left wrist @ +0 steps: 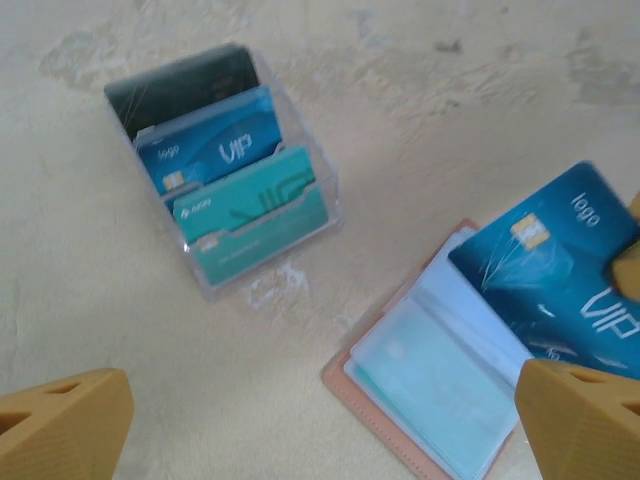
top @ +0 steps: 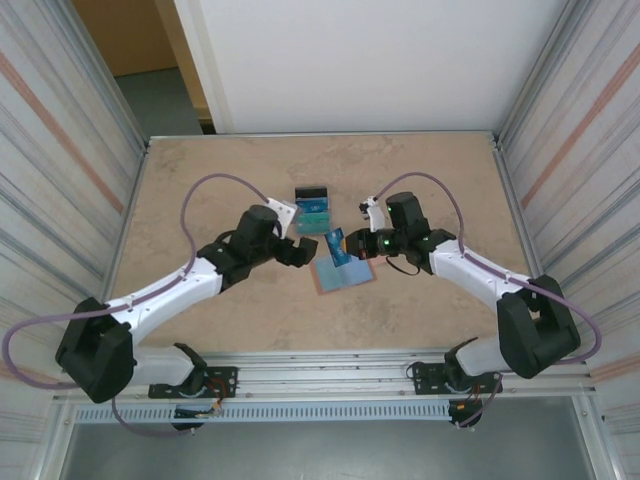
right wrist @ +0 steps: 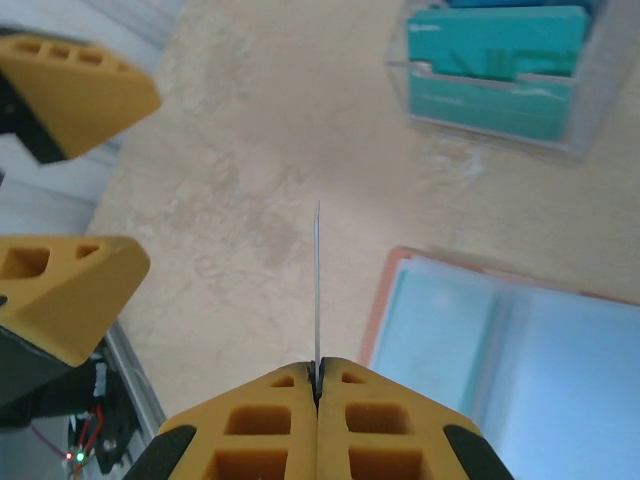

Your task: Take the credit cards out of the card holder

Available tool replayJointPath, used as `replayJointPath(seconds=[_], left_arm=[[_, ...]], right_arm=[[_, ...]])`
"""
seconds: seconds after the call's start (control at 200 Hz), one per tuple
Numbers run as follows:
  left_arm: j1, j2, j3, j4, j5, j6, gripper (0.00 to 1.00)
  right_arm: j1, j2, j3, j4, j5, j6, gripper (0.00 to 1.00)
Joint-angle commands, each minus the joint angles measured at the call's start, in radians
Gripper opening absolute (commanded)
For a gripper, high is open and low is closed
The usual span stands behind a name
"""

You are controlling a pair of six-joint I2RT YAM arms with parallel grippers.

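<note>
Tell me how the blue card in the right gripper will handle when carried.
Probably stiff: seen edge-on, the blue card stands straight out of the right gripper without sagging. Likely slippery: its face looks glossy, and only one edge is pinched, so it could pivot. Probably very light, being so thin.

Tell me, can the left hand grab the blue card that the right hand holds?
Probably yes: the left hand is open beside the blue card, and the right hand pinches just one edge, leaving the rest free.
</note>
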Motion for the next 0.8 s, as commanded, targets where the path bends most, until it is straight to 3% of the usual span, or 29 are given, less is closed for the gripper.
replayJointPath(seconds=[0.0,0.306,0.616,0.797], left_arm=[[0.04,-0.026,-0.008,0.046,0.225,0.139,0.98],[0.066,0.043,0.067,0.006,0.576,0.307,0.81],[0.059,0.155,0.157,-0.092,0.726,0.377,0.61],[0.031,0.175,0.177,-0.123,0.749,0.41,0.43]], right_arm=[[0.023,-0.036,0.036,-0.092,-0.029,-0.137,0.0],[0.041,-0.074,0.065,-0.173,-0.102,-0.248,0.0],[0.04,-0.109,0.079,-0.219,-0.182,-0.321,0.0],[0.04,-0.096,0.098,-0.237,-0.196,-0.339,0.0]])
